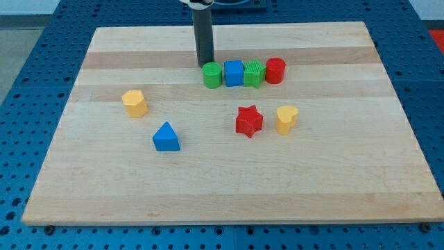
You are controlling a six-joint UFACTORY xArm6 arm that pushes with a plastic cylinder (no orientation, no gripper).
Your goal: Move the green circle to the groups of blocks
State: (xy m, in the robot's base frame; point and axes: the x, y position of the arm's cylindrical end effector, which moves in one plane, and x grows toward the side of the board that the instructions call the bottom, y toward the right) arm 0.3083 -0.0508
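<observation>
The green circle (212,75) stands on the wooden board (222,173) at the left end of a row, close beside a blue cube (234,73). A green star-like block (254,73) and a red cylinder (275,70) continue the row to the view's right. My tip (205,65) is at the end of the dark rod, just above and left of the green circle, touching or almost touching it.
A red star (249,121) and a yellow heart-like block (286,119) sit below the row. A yellow hexagon block (134,103) is at the view's left, and a blue triangle (166,137) lies below it.
</observation>
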